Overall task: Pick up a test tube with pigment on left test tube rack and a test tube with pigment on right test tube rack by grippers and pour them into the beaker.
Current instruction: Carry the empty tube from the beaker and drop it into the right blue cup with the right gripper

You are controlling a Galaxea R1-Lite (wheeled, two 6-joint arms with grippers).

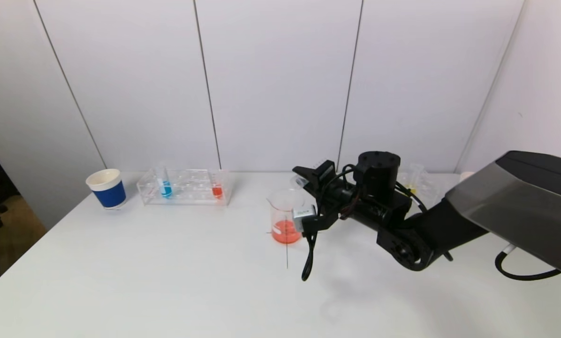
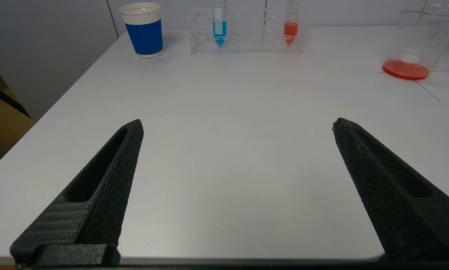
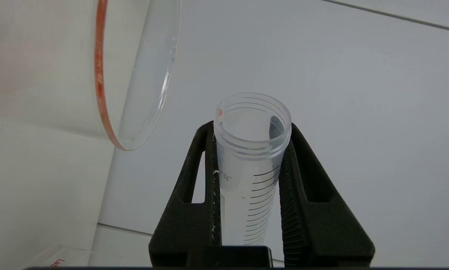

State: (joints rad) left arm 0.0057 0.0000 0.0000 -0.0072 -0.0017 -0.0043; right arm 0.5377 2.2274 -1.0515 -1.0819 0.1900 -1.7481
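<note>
Right claw (image 3: 250, 165) clamped on emptied test tube (image 3: 251, 150) beside beaker (image 1: 286, 215) rim; left claw (image 2: 237, 125) agape.

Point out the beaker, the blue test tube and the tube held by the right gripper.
beaker (image 1: 286, 216): head view, on its glass wall above the red liquid.
blue test tube (image 2: 219, 32): left wrist view, on its blue-filled lower part in the rack.
held test tube (image 3: 251, 150): right wrist view, just below its open mouth, between the right gripper's fingers.

The scene is evenly and brightly lit from above. Soft, faint shadows are cast on the white surface (image 1: 168, 281). The beaker (image 3: 59, 67) is blurred in the right wrist view.
</note>
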